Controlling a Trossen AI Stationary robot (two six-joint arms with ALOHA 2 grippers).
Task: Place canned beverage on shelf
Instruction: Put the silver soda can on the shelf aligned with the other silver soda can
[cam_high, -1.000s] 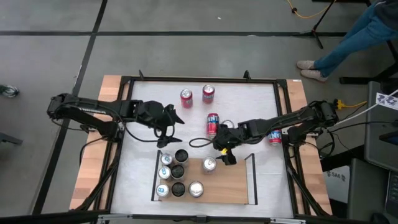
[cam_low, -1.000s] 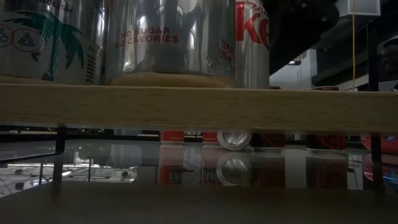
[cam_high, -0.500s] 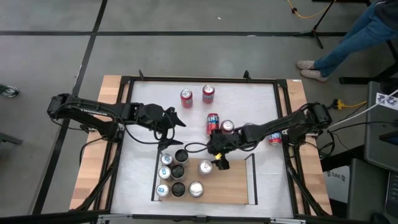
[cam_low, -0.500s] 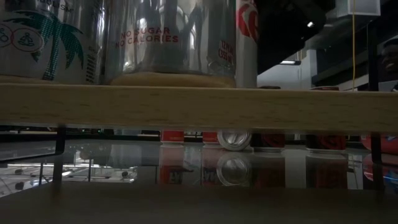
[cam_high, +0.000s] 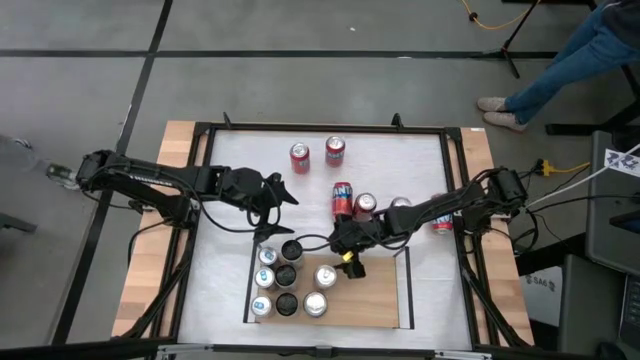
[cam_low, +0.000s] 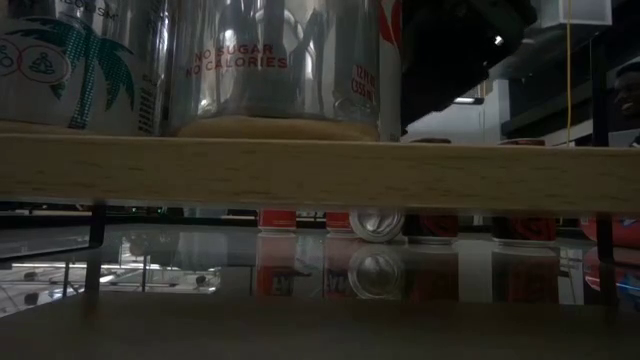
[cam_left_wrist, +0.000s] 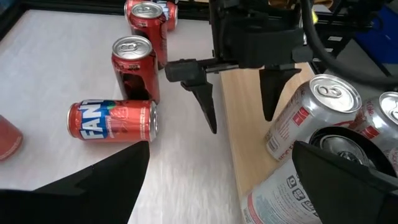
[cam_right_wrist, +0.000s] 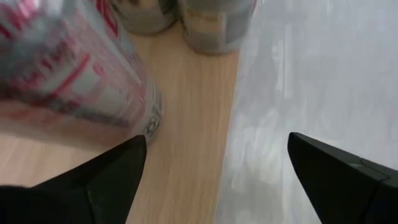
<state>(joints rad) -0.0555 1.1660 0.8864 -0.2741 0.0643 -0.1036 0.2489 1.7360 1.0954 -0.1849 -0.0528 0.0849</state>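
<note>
Two sets of jaws are at work here, and both stand wide open with nothing between them. The right gripper (cam_high: 345, 243) is in the middle of the high view, at the upper edge of the shelf (cam_high: 375, 295). Its open fingers (cam_left_wrist: 205, 102) show clearly in the left wrist view, pointing down over the border between the wood and the white surface (cam_high: 395, 160). Just below it in the high view stands a silver can (cam_high: 325, 276) upright on the shelf, apart from the fingers.

The left gripper (cam_high: 272, 195) is in the left centre of the high view, above the shelf's upper left corner and over the white surface.

On the left part of the shelf there is a cluster of cans (cam_high: 277, 280), some silver and some dark, standing close together. The right half of the wood is bare.

On the surface, two red cans (cam_high: 317, 154) stand upright near the upper centre of the high view. One more red can (cam_high: 342, 198) and another can (cam_high: 365, 204) stand just above the right gripper. A red Fanta can (cam_left_wrist: 112, 121) lies on its side in the left wrist view.

At the upper right corner of the high view, a person's leg (cam_high: 570, 60) in blue trousers is visible on the floor.
</note>
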